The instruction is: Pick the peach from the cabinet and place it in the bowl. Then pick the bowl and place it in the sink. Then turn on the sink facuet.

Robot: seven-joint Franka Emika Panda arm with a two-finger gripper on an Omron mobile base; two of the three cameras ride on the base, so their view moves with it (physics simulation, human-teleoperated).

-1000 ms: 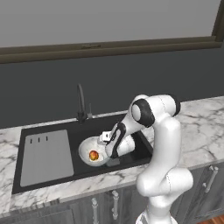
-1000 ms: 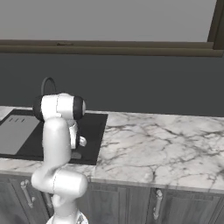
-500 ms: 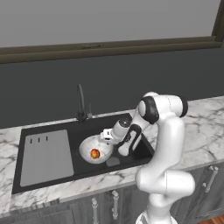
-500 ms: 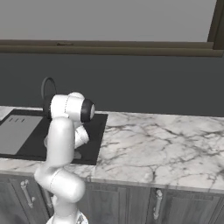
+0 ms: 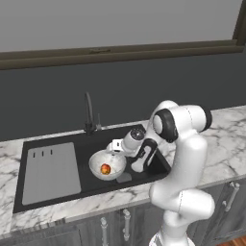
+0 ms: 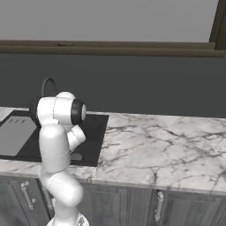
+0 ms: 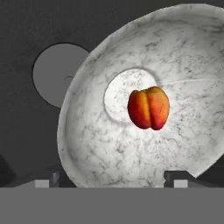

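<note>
The mottled whitish bowl (image 5: 113,166) rests on the floor of the black sink (image 5: 146,166), with the peach (image 5: 105,168) lying inside it. In the hand view the peach (image 7: 148,108) sits just off the bowl's (image 7: 100,148) centre. My gripper (image 5: 115,151) hangs just above the bowl's back rim, tilted down toward it. The gripper (image 7: 111,183) is open, its two tips wide apart at the bowl's edge, holding nothing. The dark gooseneck sink faucet (image 5: 89,113) stands behind the basin. The cabinet is below the counter.
The pale drainboard (image 5: 50,170) with three slots fills the sink's left part. The round drain (image 7: 59,74) lies beside the bowl. Marble counter (image 6: 154,150) stretches to the right, with a dark wall behind. My own arm hides the bowl in the right base view.
My hand has risen slightly from the bowl's back rim while the elbow swung slightly down and to the right. The bowl with the peach stays in the basin.
</note>
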